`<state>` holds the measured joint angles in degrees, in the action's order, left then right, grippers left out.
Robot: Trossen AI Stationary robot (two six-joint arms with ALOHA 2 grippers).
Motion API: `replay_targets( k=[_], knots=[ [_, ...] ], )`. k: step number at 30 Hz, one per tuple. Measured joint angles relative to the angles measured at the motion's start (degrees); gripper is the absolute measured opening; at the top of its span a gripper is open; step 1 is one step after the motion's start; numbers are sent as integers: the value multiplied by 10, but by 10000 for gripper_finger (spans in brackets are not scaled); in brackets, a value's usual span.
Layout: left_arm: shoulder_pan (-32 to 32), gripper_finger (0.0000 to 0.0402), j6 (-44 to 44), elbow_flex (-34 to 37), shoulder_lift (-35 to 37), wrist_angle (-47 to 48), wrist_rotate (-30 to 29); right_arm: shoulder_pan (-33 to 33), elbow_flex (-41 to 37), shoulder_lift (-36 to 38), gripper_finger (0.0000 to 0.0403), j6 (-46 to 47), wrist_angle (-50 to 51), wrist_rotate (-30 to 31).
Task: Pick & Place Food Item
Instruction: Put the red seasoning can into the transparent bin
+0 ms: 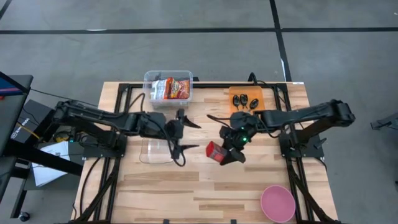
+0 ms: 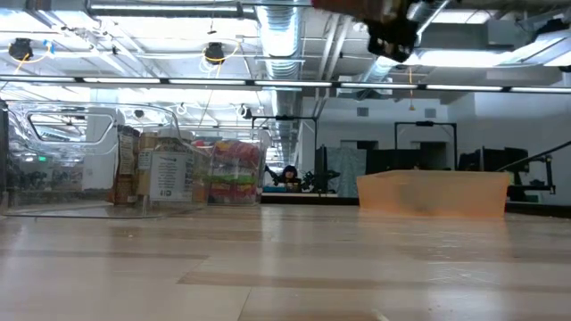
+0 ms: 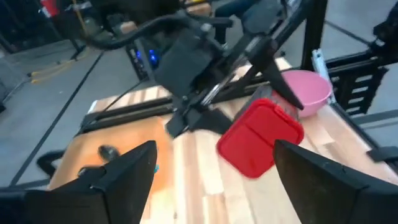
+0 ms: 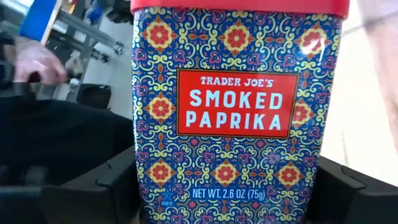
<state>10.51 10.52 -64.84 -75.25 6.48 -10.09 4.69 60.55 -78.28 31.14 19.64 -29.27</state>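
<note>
A smoked paprika tin point(image 4: 236, 106), blue patterned with a red lid point(image 3: 261, 137), hangs above the middle of the table point(image 1: 216, 151). My right gripper point(image 1: 225, 153) is shut on it, its arm reaching in from the table's right. My left gripper point(image 1: 194, 135) stands open just left of the tin with nothing between its fingers point(image 3: 124, 174). In the left wrist view the tin's red lid faces that gripper. My right gripper pinches the paprika tin between its two fingers, one on each narrow side point(image 4: 140, 180) at the tin's lower part. The printed front faces the wrist camera and the lid end points away from the gripper. The tin is lifted clear of the table and tilted.
A clear bin point(image 1: 168, 87) with food packets stands at the far edge, left of centre. An orange tray point(image 1: 252, 96) with small dark pieces lies at the far right. A pink bowl point(image 1: 277, 203) sits near the front right. A clear flat container point(image 1: 155, 150) lies below my left arm.
</note>
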Motion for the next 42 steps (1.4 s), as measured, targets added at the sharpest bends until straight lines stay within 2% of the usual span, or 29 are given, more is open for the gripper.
replay_targets(
  k=[8, 15, 20, 25, 37, 42],
  knots=[
    [41, 319, 2, 0, -27, -30, 1, 0, 64, -44, 297, -20, -2, -28],
    [65, 319, -2, 0, -26, -31, 9, -13, 67, -67, 297, 3, -45, -62],
    [65, 318, 9, 0, -26, -28, 4, -10, 67, -98, 297, 29, -97, -99],
    [65, 318, 14, 0, -26, -21, 34, -10, 67, -115, 297, 49, -140, -127],
    [58, 317, 41, -1, -32, -9, 71, -11, 68, -120, 297, 87, -220, -150],
    [58, 295, 43, 0, -32, -26, 76, -11, 68, -120, 297, 92, -220, -154]
  ],
)
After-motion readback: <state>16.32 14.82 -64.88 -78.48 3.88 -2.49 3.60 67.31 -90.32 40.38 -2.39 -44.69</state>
